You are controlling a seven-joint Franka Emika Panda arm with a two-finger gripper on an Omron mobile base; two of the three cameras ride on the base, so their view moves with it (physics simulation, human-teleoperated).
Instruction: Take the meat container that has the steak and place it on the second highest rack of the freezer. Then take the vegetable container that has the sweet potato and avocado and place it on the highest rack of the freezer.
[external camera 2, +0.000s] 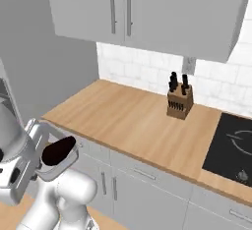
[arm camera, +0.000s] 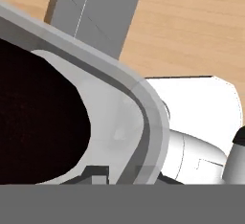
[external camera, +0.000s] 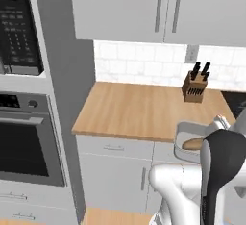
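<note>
Right base view is showing the white robot arm at the lower left, carrying the vegetable container (external camera 2: 59,165), a shallow light-grey rectangular tray, in the air in front of the grey lower cabinets (external camera 2: 147,185). The avocado (external camera 2: 58,150), a dark rounded lump, is sitting inside the tray. The gripper (external camera 2: 37,167) is closing its fingers tightly on the tray's near edge, just below the wooden counter (external camera 2: 128,121). A knife block (external camera 2: 179,102) is standing upright farther back on that counter, near the white tiled wall, and a black cooktop (external camera 2: 231,148) is lying at the right.

Left base view is showing the same tray (external camera: 192,140) beside the dark forearm, with the sweet potato (external camera: 193,144) peeking out as an orange-tan piece. A built-in oven (external camera: 26,142) is standing at the left.

Hand view is looking closely at the tray's rim (arm camera: 139,103) and the dark avocado (arm camera: 38,122).
</note>
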